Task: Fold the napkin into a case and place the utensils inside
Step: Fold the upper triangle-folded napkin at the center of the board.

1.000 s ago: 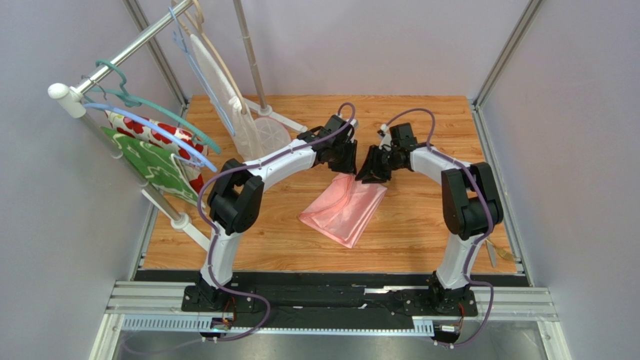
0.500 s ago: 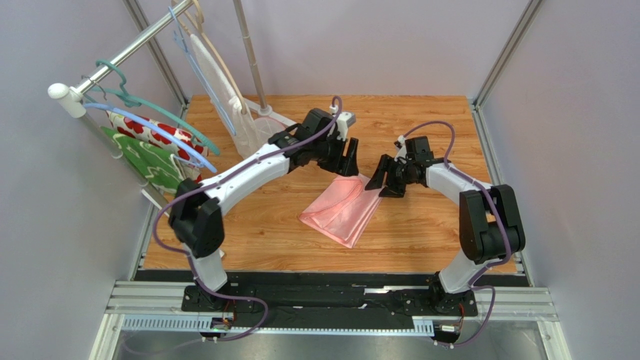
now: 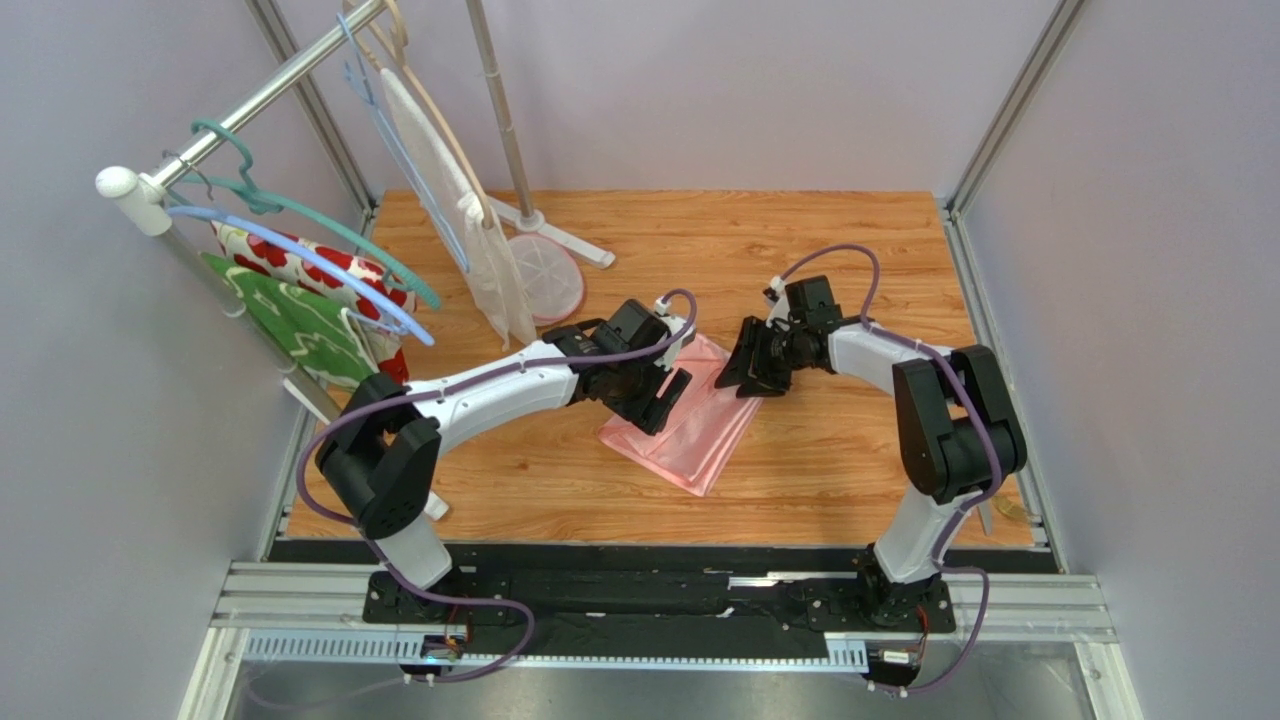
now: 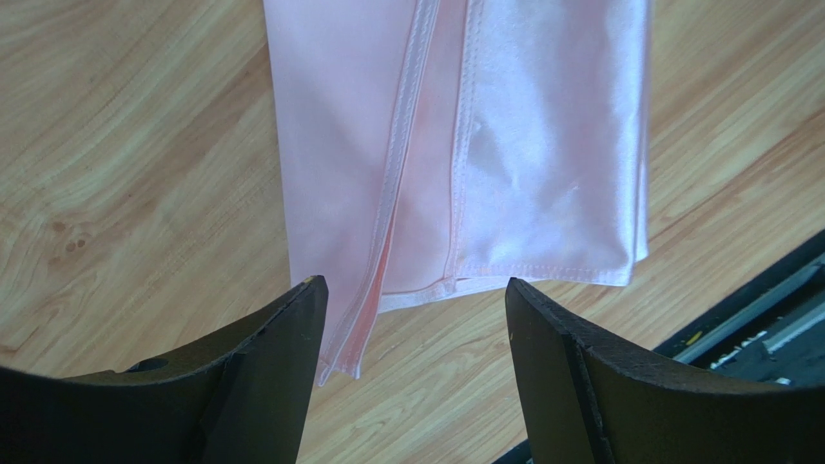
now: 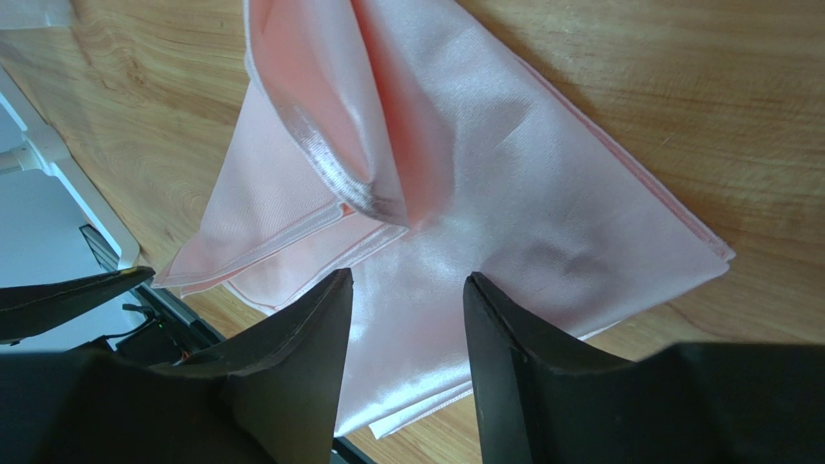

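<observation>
The napkin (image 3: pixel 706 435) is seen folded into a layered pink oblong, laid flat and at a slant near the middle of the wooden surface (image 3: pixel 842 255). The left claw (image 3: pixel 661 398) is held right over the cloth's left side. From its wrist camera the jaws are shown spread wide, with nothing caught between them. The hemmed short end of the napkin is framed in the gap, and two stitched edges can be followed lengthwise down the fold. Bare wood is seen on either side of the cloth there.

The right claw (image 3: pixel 745 372) is poised at the napkin's far corner. Its jaws are parted too, though less widely, and no cloth is pinched. The pink fabric is seen lying beneath the tips, with one upper layer lifted into a loose, curled flap just beyond them. A small dimple is marked in the top layer to the right of the tips.

Off at the left edge, a rack (image 3: pixel 241 113) is hung with hangers, a green cloth (image 3: pixel 301 323) and a white cloth with red flowers (image 3: pixel 293 263).
</observation>
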